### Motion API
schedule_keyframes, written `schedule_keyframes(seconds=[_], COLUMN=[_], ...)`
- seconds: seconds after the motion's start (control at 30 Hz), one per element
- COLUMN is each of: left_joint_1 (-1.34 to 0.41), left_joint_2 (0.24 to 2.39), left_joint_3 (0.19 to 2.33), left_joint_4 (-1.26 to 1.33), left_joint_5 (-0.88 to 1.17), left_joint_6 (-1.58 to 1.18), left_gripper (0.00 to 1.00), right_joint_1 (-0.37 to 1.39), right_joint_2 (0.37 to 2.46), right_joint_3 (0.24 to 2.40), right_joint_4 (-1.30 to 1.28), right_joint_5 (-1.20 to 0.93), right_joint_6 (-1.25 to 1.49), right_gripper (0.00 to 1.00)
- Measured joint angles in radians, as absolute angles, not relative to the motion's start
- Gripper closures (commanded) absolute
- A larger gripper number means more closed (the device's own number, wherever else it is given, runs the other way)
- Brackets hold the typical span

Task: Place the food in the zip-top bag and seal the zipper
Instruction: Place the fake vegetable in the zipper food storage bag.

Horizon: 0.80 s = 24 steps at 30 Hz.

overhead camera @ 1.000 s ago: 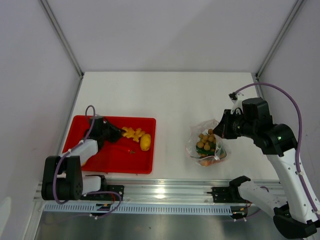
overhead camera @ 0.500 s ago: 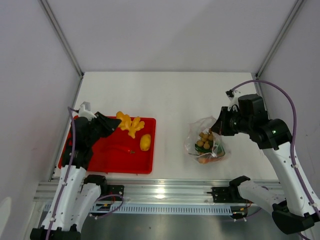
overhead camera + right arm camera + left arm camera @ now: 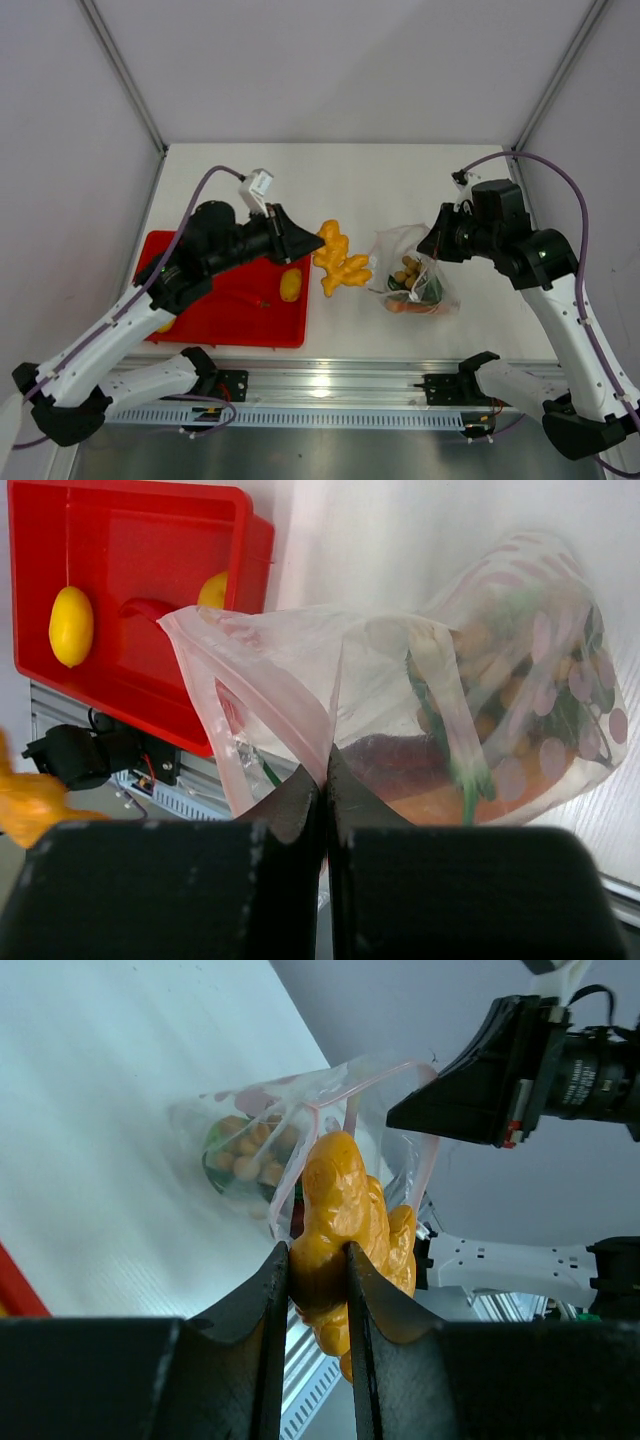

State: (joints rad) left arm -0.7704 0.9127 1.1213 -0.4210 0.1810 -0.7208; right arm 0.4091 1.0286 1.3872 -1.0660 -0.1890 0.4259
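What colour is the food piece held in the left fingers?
Orange-yellow all over; the food piece shows best in the left wrist view.

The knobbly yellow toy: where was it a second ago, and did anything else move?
The left gripper lifted the knobbly yellow toy out of the red tray and carried it right, up to the mouth of the zip-top bag. The right gripper stayed pinched on the bag's rim, and the lemon stayed in the tray.
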Motion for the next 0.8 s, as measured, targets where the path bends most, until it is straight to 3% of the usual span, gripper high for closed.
schedule_keyframes(seconds=[0.37, 0.8], left_joint_1=[-0.869, -1.058], left_joint_2=[1.228, 1.238], left_joint_3=[1.306, 1.278], left_joint_4=[-0.436, -0.297], left_joint_5=[0.154, -0.191], left_joint_6=[-0.679, -0.598], left_gripper=[0.99, 0.99], right_joint_1=[0.49, 0.518], right_joint_2=[1.027, 1.012], right_joint_3=[1.416, 1.416], right_joint_4=[-1.079, -1.064], right_joint_5=[-0.139, -0.171], right_joint_6=[0.464, 0.554], right_gripper=[1.0, 1.0])
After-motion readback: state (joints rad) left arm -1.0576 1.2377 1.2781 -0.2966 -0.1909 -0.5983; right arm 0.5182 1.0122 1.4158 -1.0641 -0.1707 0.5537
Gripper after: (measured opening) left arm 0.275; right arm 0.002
